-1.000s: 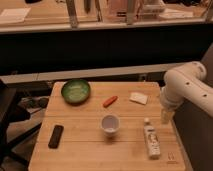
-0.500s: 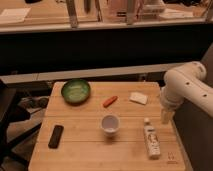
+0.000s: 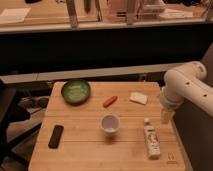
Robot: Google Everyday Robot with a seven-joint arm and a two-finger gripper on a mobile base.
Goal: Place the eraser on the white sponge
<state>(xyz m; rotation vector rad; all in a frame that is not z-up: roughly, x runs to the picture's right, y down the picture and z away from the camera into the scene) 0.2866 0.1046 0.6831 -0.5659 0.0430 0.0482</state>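
The black eraser (image 3: 55, 136) lies flat near the front left of the wooden table (image 3: 85, 150). The white sponge (image 3: 138, 98) lies at the back right of the table. My gripper (image 3: 166, 116) hangs at the end of the white arm (image 3: 187, 87), at the table's right edge, in front of the sponge and far from the eraser. Nothing shows in it.
A green bowl (image 3: 75, 91) stands at the back left. A small orange-red carrot-shaped thing (image 3: 109, 101) lies between bowl and sponge. A white cup (image 3: 110, 123) stands mid-table. A white labelled bottle (image 3: 151, 141) lies at the front right, close below the gripper.
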